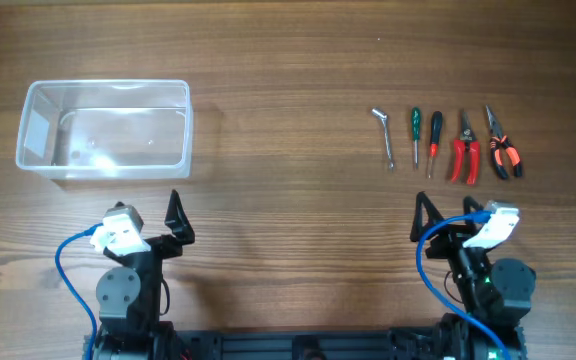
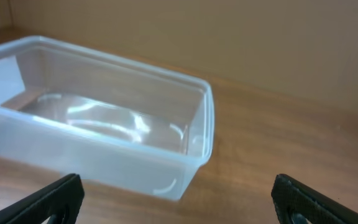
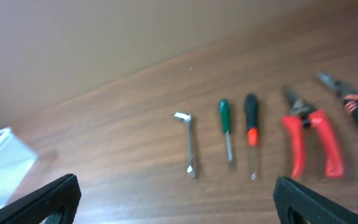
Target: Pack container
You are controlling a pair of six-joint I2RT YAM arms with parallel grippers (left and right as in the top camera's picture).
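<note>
The clear plastic container (image 1: 105,128) sits empty at the back left; the left wrist view shows it (image 2: 98,118) close ahead. Several hand tools lie in a row at the back right: a silver wrench (image 1: 385,137), a green screwdriver (image 1: 416,135), a black and red screwdriver (image 1: 434,142), red cutters (image 1: 464,150) and orange and black pliers (image 1: 502,145). The right wrist view shows the wrench (image 3: 189,143), green screwdriver (image 3: 225,129), black screwdriver (image 3: 252,134) and red cutters (image 3: 308,140). My left gripper (image 1: 176,220) is open and empty in front of the container. My right gripper (image 1: 446,215) is open and empty in front of the tools.
The wooden table (image 1: 288,200) carries everything. Both arm bases (image 1: 128,300) stand at the front edge. A corner of the container (image 3: 2,165) shows at the left of the right wrist view.
</note>
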